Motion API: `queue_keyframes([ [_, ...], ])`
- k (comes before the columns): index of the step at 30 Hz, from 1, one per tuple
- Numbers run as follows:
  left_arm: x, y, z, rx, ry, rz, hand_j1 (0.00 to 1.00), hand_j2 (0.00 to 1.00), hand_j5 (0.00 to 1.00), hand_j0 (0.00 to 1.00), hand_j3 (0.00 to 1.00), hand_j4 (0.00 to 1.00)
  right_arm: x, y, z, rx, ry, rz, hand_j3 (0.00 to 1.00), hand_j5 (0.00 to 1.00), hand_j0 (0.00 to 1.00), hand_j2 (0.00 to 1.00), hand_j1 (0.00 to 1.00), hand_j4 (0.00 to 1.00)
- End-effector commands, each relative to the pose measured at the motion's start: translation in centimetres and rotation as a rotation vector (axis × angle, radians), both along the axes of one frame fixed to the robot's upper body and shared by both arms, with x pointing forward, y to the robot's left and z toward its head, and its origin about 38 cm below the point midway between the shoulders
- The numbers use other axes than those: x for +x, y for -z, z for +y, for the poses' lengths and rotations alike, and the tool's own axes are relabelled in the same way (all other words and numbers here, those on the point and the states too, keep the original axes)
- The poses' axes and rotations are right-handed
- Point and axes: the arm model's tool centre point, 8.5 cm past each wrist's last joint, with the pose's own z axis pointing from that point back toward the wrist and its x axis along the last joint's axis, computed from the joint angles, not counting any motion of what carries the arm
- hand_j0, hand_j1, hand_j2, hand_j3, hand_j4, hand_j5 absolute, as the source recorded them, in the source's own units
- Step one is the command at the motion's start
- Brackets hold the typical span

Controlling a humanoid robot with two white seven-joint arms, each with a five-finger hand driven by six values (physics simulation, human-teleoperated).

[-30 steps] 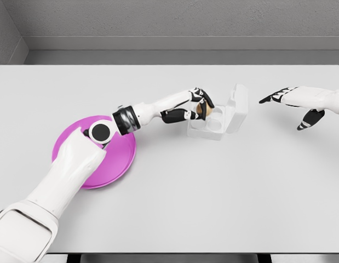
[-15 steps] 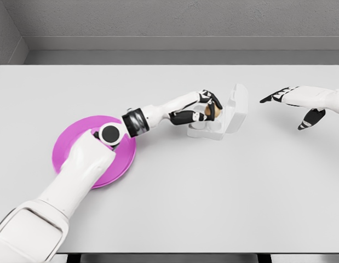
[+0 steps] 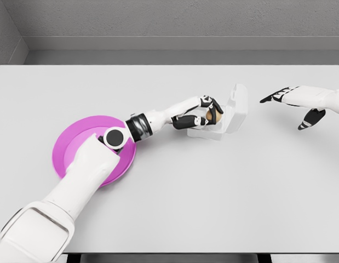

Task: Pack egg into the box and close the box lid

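A small white box [image 3: 221, 131] sits at the table's middle right, its lid [image 3: 237, 108] standing upright at the right side. My left hand [image 3: 208, 112] reaches over the box's tray with its fingers curled around a tan egg [image 3: 215, 116], held just above the compartments. My right hand [image 3: 292, 104] hovers to the right of the box, fingers spread and holding nothing, well apart from the lid.
A round magenta plate [image 3: 76, 148] lies at the left of the grey table [image 3: 213, 197], partly covered by my left forearm. A grey wall runs behind the table's far edge.
My left hand has carried the egg rightward and slightly down, from the box's left edge to over its tray. The right hand has stayed still.
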Motion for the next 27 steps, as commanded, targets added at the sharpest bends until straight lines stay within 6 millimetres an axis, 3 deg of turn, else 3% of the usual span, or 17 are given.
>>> queue_keyframes([
  [1,0.05,-0.05,0.00,-0.010,-0.004,0.006,0.27,0.27,0.27,0.27,0.27,0.27,0.04,-0.13,-0.05,0.003,0.003,-0.002,1.00,1.00,1.00,1.00,1.00,1.00],
  [27,-0.14,-0.05,-0.07,-0.020,-0.004,0.006,0.28,0.28,0.28,0.28,0.28,0.28,0.07,-0.04,0.23,0.007,-0.002,-0.001,1.00,1.00,1.00,1.00,1.00,1.00],
])
